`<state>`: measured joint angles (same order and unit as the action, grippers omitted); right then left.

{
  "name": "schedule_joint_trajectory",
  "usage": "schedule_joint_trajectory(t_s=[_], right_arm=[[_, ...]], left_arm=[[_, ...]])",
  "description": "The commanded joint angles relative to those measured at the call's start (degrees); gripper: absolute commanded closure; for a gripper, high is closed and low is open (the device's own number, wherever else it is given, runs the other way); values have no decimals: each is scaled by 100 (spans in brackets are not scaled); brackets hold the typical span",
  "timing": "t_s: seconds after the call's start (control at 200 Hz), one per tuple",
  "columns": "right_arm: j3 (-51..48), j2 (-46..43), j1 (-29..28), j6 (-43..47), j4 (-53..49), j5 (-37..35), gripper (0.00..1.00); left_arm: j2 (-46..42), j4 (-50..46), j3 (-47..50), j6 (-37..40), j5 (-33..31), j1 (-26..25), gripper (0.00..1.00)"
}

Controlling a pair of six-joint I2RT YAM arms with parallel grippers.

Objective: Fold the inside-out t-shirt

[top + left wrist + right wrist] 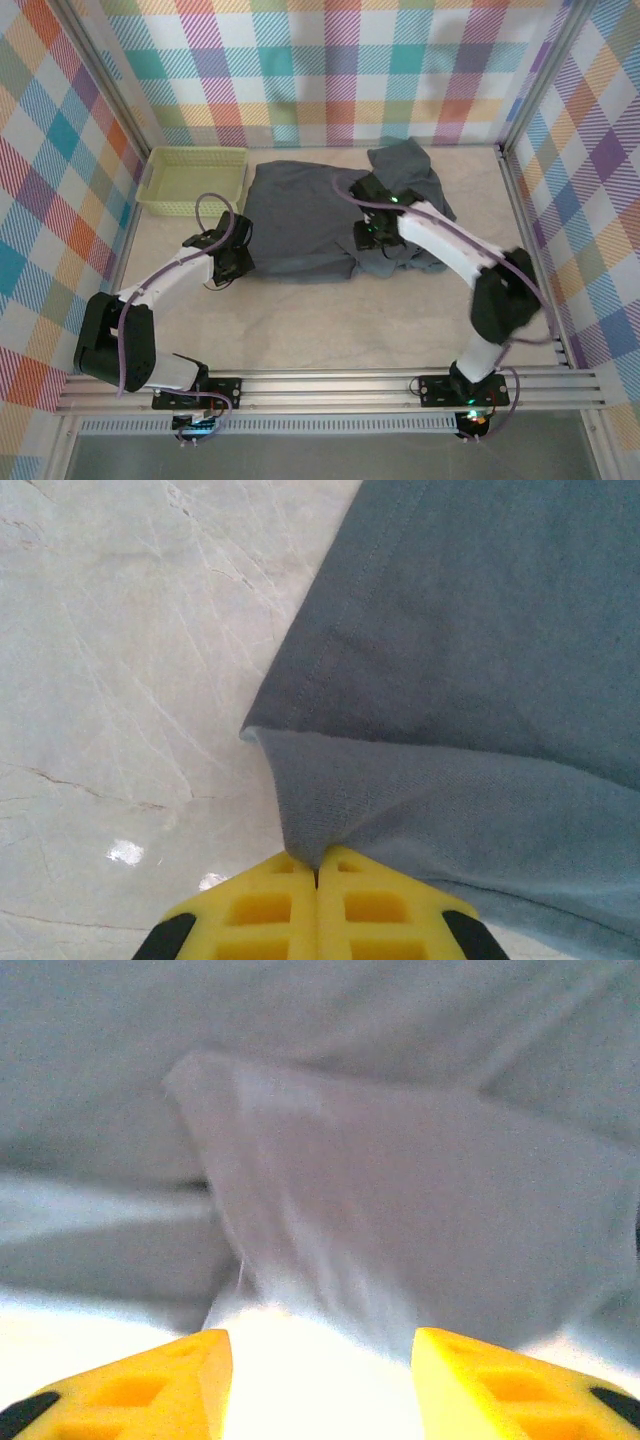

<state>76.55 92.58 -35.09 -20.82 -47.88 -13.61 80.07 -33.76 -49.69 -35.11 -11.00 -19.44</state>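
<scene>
The slate blue-grey inside-out t-shirt (300,215) lies spread on the table's far middle, bunched and rumpled at its right side. My left gripper (240,262) sits at the shirt's near left corner. In the left wrist view its yellow fingers (318,870) are pressed together on a pinch of the shirt's hem (300,820). My right gripper (368,238) hovers over the rumpled right part. In the right wrist view its jaws (320,1360) stand apart, and a raised fold of cloth (400,1210) lies just ahead of them, not gripped.
A pale yellow-green mesh basket (192,180) stands at the back left, beside the shirt. Plaid walls close in the back and both sides. Bare marbled tabletop (340,320) stretches between the shirt and the arm bases.
</scene>
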Motion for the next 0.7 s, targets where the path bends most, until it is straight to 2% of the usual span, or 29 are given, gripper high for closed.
schedule_joint_trajectory(t_s=[0.0, 0.175, 0.375, 0.475, 0.545, 0.615, 0.7], right_arm=[[-1203, -527, 60, -425, 906, 474, 54], [-2524, -757, 360, -670, 2081, 751, 59], [-2902, -461, 746, -913, 3013, 690, 60], [-2829, -210, 876, -897, 3377, 960, 61], [-2607, -22, 881, -828, 3418, 1134, 67], [-2268, 75, 881, -817, 3226, 1216, 71], [-1714, 182, 881, -802, 2803, 1263, 71]], left_arm=[[70, 47, -25, -31, -21, -62, 100], [65, 9, -74, -8, -16, -60, 100], [-43, -60, -75, -14, -7, -61, 100], [-100, -79, -53, -26, -7, -60, 100], [-104, -95, -64, -27, -2, -60, 100], [-90, -107, -76, -39, 19, -60, 100], [-83, -113, -93, -38, 19, -60, 100]])
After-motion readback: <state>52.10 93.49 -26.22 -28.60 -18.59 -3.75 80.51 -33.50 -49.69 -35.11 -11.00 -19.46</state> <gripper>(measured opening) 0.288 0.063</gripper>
